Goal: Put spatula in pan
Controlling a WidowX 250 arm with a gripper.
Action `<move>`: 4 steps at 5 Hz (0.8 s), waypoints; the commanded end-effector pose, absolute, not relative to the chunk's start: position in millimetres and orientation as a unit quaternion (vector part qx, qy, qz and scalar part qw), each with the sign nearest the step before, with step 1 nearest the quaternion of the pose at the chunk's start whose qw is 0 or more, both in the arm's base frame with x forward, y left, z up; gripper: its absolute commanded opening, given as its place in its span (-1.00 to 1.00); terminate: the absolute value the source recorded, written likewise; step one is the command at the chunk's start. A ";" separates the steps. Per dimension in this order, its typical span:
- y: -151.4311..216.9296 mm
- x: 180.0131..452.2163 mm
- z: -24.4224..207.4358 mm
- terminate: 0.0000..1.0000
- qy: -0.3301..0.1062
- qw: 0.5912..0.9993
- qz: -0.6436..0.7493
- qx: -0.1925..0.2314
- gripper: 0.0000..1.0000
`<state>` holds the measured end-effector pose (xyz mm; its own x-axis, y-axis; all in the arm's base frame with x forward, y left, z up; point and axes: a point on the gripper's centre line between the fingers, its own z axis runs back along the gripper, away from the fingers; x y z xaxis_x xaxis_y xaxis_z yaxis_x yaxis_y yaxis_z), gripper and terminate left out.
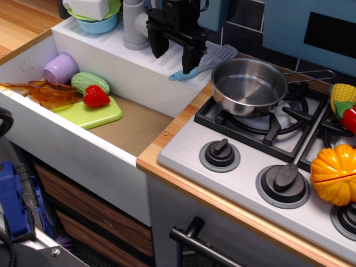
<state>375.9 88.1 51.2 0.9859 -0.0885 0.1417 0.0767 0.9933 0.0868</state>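
Note:
The spatula [203, 62] lies on the white ledge behind the sink, light blue handle pointing left, grey slotted blade to the right by the pan's rim. The shiny steel pan [248, 86] sits on the left burner grate, its thin handle pointing right. My black gripper [173, 51] hangs open above the ledge, its right finger [189, 57] just over the spatula's handle end and its left finger further left. It holds nothing.
The sink [139, 130] holds a green cutting board [92, 114] with a strawberry, a green vegetable, a purple cup [61, 67] and an orange translucent utensil [47, 92]. A grey faucet [135, 25] stands left of the gripper. Corn and an orange pumpkin [336, 172] sit on the right burners.

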 end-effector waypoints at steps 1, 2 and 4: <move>88.1 375.9 51.2 -1.00 -0.073 0.996 -0.041 0.041 1.00; 86.6 392.9 48.9 -1.00 -0.064 0.995 -0.077 0.030 1.00; 85.6 413.7 38.2 -1.00 -0.078 0.992 -0.096 0.018 1.00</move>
<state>404.7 80.0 12.3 0.9782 -0.1847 0.0952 0.1837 0.9828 0.0185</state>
